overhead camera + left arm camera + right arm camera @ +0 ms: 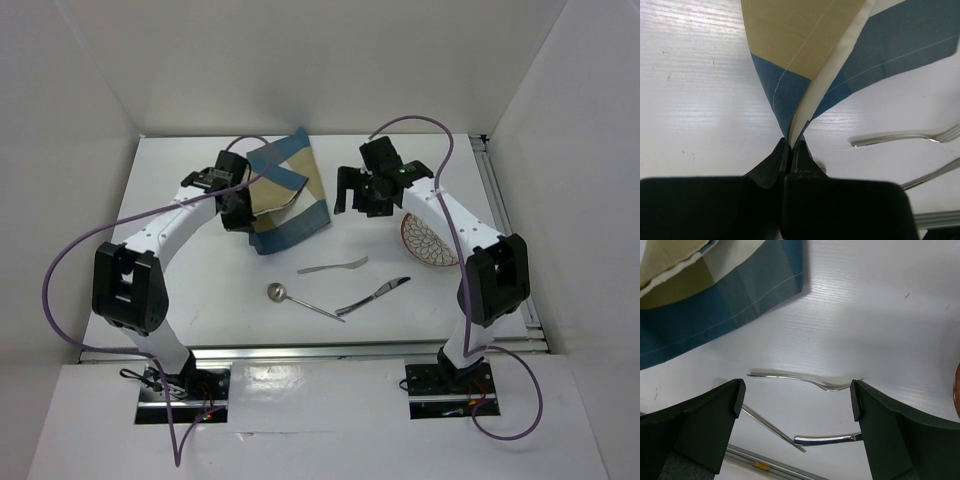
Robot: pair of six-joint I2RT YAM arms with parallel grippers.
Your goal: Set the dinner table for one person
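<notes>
Top external view: the white worktop (230, 312) fills the middle of the frame, metal rails along its near and right edges, both arm bases bolted at its bottom edge. The left hand (238, 215) sits upper left of centre, closed on the near-left edge of the blue-and-tan placemat (290, 190). The cloth is folded and rumpled, part of it raised off the surface towards the back of the worktop.

From the left wrist, that hand (790, 142) pinches a fold of the placemat (790, 40) between its black fingertips, and the cloth fans upward from the grip. The fork (905, 136) lies at the right of that frame.

The right hand (355, 195) hovers upper right of centre, just beside the placemat's right edge, jaws wide apart and holding nothing. Its wrist camera looks down between the spread fingers (797, 395) at the fork (800, 378), with the placemat (715, 305) in the upper left.

Below centre in the top view lie the fork (333, 266), a spoon (300, 300) and a knife (375, 295), near one another. A patterned dish (425, 245) sits at the right, partly under the right arm.
</notes>
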